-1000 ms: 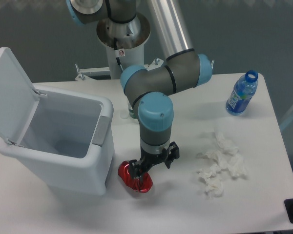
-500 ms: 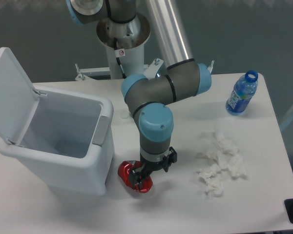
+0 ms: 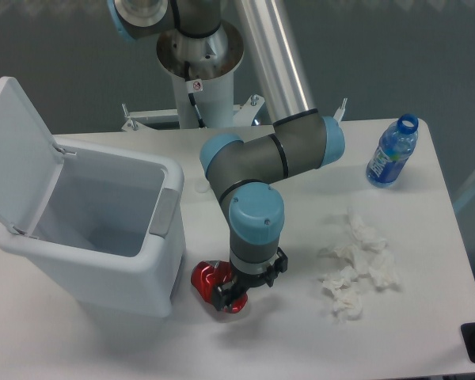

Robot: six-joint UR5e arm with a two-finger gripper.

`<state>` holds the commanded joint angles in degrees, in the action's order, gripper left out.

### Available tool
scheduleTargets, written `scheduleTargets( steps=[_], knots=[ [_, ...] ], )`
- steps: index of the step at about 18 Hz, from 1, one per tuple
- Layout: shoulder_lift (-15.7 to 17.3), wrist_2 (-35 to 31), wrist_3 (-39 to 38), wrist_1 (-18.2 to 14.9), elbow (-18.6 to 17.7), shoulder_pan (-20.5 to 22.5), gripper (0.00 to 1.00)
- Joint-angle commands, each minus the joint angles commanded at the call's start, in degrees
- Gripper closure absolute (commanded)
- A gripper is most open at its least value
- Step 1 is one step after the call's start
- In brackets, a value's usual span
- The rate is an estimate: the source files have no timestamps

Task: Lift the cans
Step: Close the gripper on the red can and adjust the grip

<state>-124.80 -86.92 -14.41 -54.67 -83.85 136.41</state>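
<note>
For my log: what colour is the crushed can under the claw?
Shiny red can, clearest in the fixed camera view.

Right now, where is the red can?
The red can lies on the table's front part, just right of the white bin, with the gripper down on it.

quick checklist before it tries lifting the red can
1. Gripper down at the red can: ok.
2. Fingers closed firmly on the can: cannot tell, the wrist hides the contact.
3. Can resting on the table, beside the bin's front corner: ok.
4. Room to lift straight up: ok, though the white bin stands close on one side.
5. Bin lid open: ok.
6. Crumpled tissues and water bottle well apart from the can: ok.
</note>
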Motion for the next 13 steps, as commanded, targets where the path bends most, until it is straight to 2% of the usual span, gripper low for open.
scheduleTargets(
  steps=[13],
  knots=[
    [-2.2, -0.7, -2.72, 0.09, -0.09, -1.05, 0.0]
  ],
)
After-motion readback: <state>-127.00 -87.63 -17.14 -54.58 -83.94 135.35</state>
